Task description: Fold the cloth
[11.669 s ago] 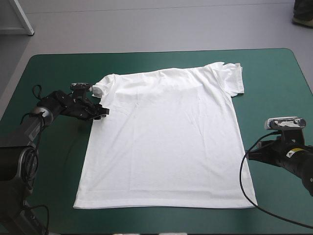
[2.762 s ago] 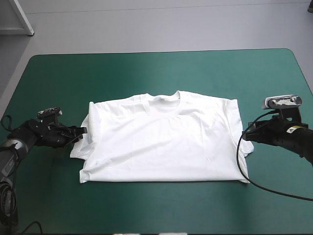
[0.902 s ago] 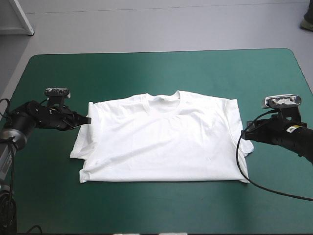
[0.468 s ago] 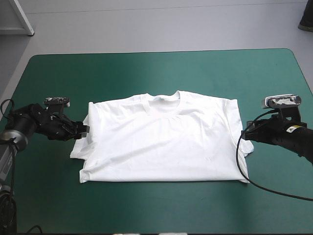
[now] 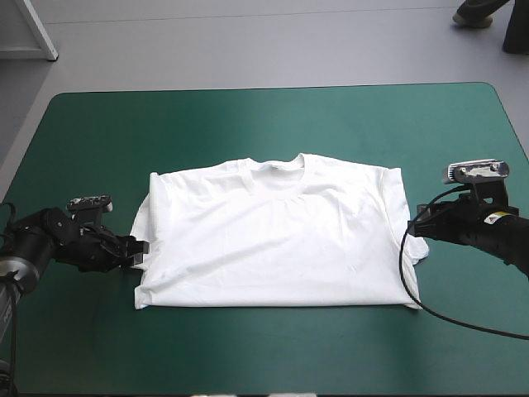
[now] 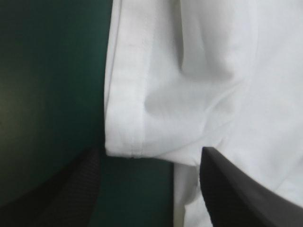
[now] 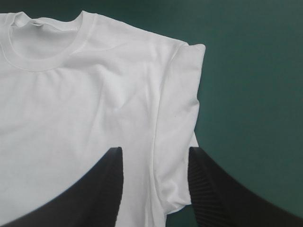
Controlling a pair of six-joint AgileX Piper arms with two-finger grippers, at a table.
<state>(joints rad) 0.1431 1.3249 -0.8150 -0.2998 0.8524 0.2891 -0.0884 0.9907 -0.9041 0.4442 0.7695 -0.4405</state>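
Okay, high view: the T-shirt (image 5: 277, 236) lies flat mid-table on the teal-green cover (image 5: 248, 124), folded to a wide rectangle, collar (image 5: 277, 163) toward the far edge. Your left gripper (image 5: 139, 252) sits low at the shirt's left edge, near its front corner. Your right gripper (image 5: 416, 227) is at the right sleeve (image 5: 420, 250).

Left wrist view: your left gripper (image 6: 150, 153) is spread wide. A sleeve (image 6: 128, 118) hem corner of the T-shirt (image 6: 189, 71) lies just ahead, between the fingers (image 6: 227, 198). One finger is over cover (image 6: 47, 71), the other over cloth.

Right wrist view: your right gripper (image 7: 155, 150) is spread too. The folded sleeve (image 7: 177, 118) edge of the T-shirt (image 7: 71, 109) runs between the fingers (image 7: 218, 189). The collar (image 7: 52, 59) is farther ahead, with cover (image 7: 255, 71) beside.
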